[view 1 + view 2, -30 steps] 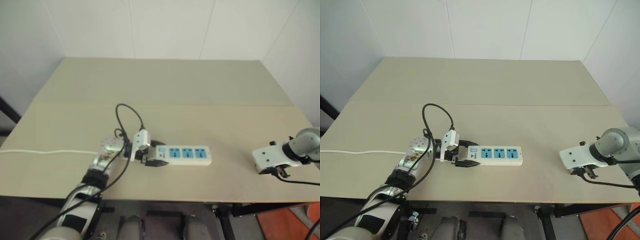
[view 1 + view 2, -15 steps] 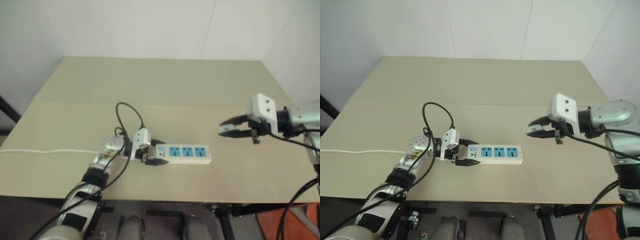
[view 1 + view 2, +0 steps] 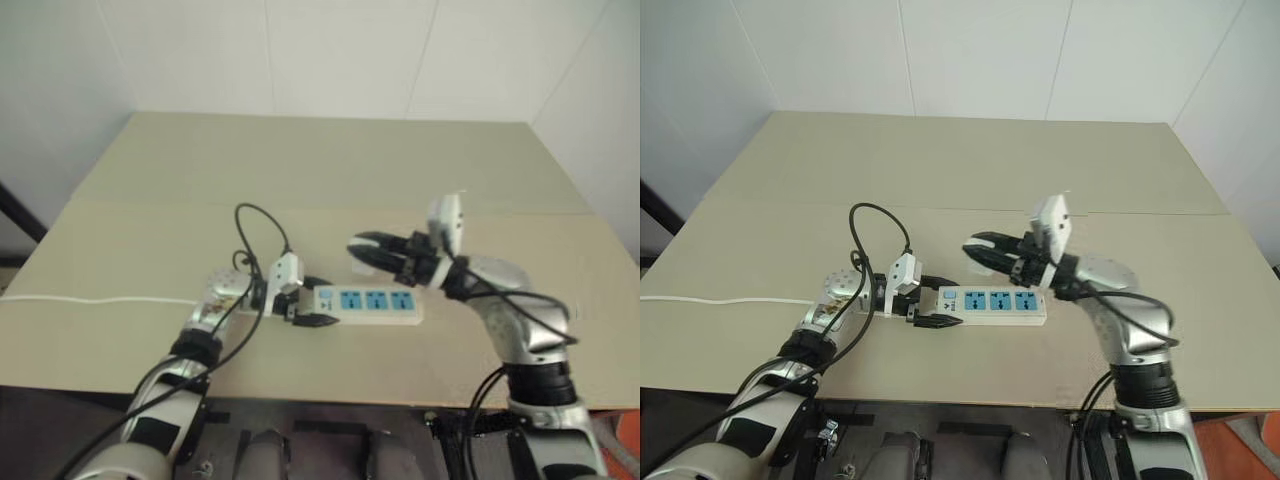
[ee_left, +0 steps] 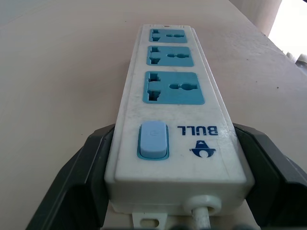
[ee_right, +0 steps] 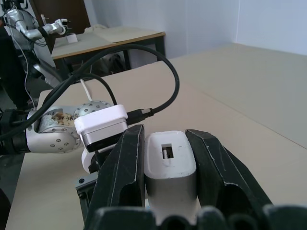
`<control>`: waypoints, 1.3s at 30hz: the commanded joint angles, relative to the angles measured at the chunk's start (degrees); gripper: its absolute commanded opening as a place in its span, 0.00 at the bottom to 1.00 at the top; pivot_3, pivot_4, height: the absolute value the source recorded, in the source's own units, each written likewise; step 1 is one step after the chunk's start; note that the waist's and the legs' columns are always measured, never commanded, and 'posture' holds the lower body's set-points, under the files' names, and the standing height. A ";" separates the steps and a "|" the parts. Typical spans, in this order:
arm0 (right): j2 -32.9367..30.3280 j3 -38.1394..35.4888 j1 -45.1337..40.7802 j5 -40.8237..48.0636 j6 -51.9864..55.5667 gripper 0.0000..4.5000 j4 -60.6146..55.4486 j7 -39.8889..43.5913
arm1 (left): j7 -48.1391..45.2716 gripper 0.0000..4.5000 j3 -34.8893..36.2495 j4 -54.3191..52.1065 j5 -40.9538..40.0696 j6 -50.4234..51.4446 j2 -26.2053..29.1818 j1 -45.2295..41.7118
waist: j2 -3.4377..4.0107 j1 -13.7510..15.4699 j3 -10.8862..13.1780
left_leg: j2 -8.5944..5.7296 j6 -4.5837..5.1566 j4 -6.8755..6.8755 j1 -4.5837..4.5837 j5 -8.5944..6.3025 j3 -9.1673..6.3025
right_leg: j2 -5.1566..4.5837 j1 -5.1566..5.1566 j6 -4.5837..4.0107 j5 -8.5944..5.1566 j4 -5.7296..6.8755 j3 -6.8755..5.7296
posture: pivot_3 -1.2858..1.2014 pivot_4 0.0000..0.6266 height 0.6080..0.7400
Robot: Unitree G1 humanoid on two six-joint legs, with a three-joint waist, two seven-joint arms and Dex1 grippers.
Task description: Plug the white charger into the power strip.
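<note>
Charger (image 5: 170, 160) in right gripper (image 5: 168, 158), strip (image 4: 175, 100) clamped

Silver arms, black cables; left gripper (image 3: 930, 306), right gripper (image 3: 985, 250): white housings, black fingers.

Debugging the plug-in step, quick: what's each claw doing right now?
Left claw: closed on the switch end of the power strip, which lies on the table.
Right claw: closed on the white charger, held above the strip.
</note>
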 commanded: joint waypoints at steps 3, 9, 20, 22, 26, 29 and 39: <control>1.89 3.35 1.71 -2.86 -8.10 0.26 1.87 2.36 | -0.20 0.73 -0.17 1.13 1.06 -1.29 0.60 0.07 | 0.01 -0.11 -0.01 | 0.01 0.00 -0.01 0.02 0.00 -0.01 | 0.01 0.01 0.00 0.00 0.00 0.00 | 0.52 0.24 1.00; 3.02 6.41 1.15 -4.90 -12.31 0.26 5.92 5.36 | -1.51 0.73 -0.46 1.06 1.02 -1.87 1.14 0.85 | 0.02 -0.57 -0.01 | 0.01 0.00 -0.02 0.04 0.00 -0.02 | 0.02 0.01 0.00 0.00 0.00 0.00 | 0.52 0.24 1.00; 2.40 5.63 -2.95 -4.86 -14.89 0.26 11.96 9.09 | -2.77 0.73 -0.21 0.76 0.64 -1.35 1.59 1.47 | 0.02 -1.07 -0.01 | 0.02 0.00 -0.07 0.04 0.00 -0.04 | 0.03 0.00 0.01 -0.01 -0.01 0.00 | 0.52 0.24 1.00; 1.97 5.34 -3.21 -4.60 -14.94 0.26 12.37 9.70 | -2.89 0.73 -0.09 0.66 0.61 -1.28 1.75 1.58 | 0.02 -1.17 -0.01 | 0.02 0.00 -0.08 0.04 0.00 -0.04 | 0.03 0.00 0.01 -0.01 -0.01 0.00 | 0.52 0.24 1.00; 1.66 5.21 -3.33 -4.36 -15.09 0.26 12.89 10.88 | -3.18 0.73 0.18 0.54 0.58 -1.15 1.99 1.69 | 0.02 -1.36 -0.01 | 0.03 0.00 -0.10 0.06 0.00 -0.04 | 0.04 0.00 0.01 -0.01 0.00 0.00 | 0.52 0.24 1.00; 1.39 5.00 -3.38 -4.22 -15.44 0.26 13.50 11.98 | -3.40 0.73 0.39 0.32 0.55 -0.89 2.33 1.79 | 0.03 -1.44 -0.01 | 0.04 0.00 -0.11 0.09 0.00 -0.04 | 0.05 0.00 0.01 -0.01 0.00 0.00 | 0.52 0.24 1.00; 0.91 4.60 -6.36 -5.55 -17.88 0.26 19.07 13.42 | -3.97 0.73 0.63 0.08 0.20 -0.39 2.67 1.84 | 0.03 -1.53 -0.01 | 0.04 -0.01 -0.13 0.09 0.00 -0.03 | 0.06 0.00 0.01 -0.01 0.00 0.00 | 0.52 0.24 1.00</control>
